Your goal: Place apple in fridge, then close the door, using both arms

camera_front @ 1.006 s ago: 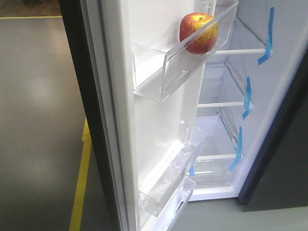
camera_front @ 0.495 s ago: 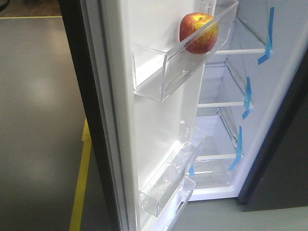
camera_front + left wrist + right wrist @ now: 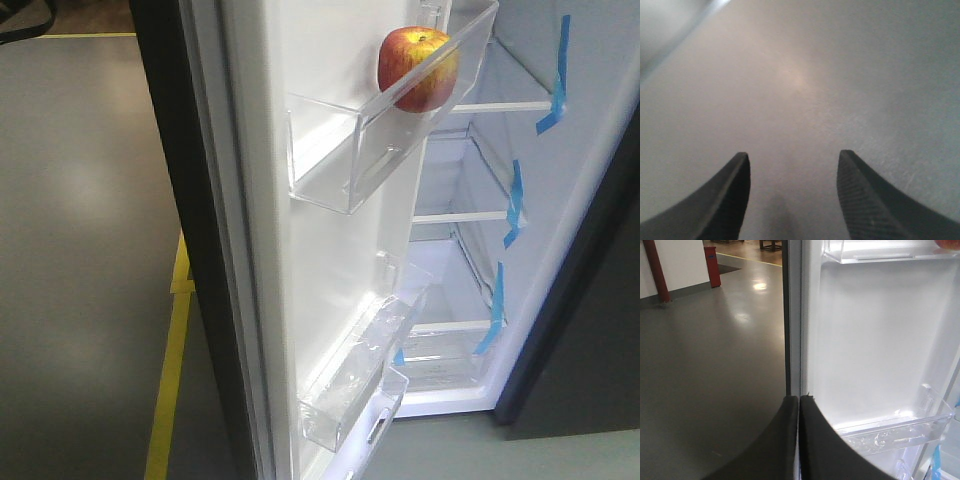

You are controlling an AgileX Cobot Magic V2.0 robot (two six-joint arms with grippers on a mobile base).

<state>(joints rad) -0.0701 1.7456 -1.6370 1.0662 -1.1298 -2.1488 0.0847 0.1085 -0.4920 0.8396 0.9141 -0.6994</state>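
The red-and-yellow apple [image 3: 418,68] rests in the upper clear bin [image 3: 370,150] on the white inner side of the door [image 3: 330,250], which stands partly open. Behind it the fridge [image 3: 470,260] shows white shelves and blue tape strips. Neither gripper appears in the front view. My left gripper [image 3: 794,157] is open and empty, close to a smooth grey surface that fills its view. My right gripper [image 3: 799,399] is shut with nothing between its fingers, its tips just below the door's [image 3: 875,340] dark side edge. A sliver of the apple [image 3: 947,244] shows at the top right.
A lower clear bin [image 3: 360,370] juts from the door. A dark grey panel [image 3: 590,340] stands right of the fridge. Yellow floor tape [image 3: 170,380] runs along the grey floor left of the door. A red post [image 3: 712,265] stands far off.
The door, with its bins and the apple, has swung a little to the right, toward the fridge, in the last half second.
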